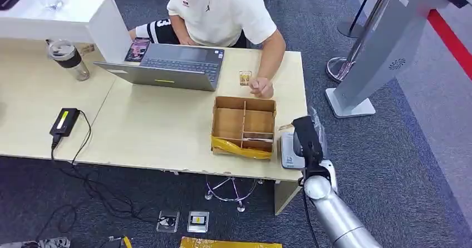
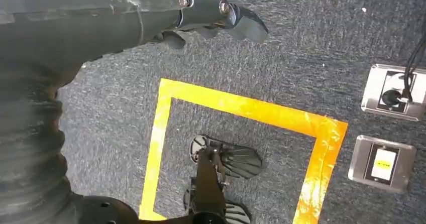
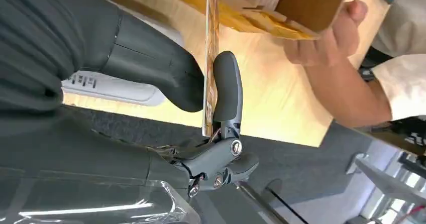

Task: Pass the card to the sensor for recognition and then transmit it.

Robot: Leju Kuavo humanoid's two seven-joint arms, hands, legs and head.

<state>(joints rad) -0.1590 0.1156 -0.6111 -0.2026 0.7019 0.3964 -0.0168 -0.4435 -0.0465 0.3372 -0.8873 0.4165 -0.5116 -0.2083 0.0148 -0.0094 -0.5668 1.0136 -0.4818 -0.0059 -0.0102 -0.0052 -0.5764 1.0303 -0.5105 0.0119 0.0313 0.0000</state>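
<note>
Card (image 3: 210, 58) being pinched edge-on by right hand (image 3: 201, 83) | hovering over card reader (image 1: 289, 150) | next: lowering flat onto it | left hand (image 2: 211, 13) hanging, fingers open, holding nothing

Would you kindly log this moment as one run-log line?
right hand: pinches card edge-on | over sensor by table edge | left hand: hangs over floor, holds nothing

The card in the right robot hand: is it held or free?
Held: the card is pinched edge-on between thumb and finger of the right robot hand.
</note>
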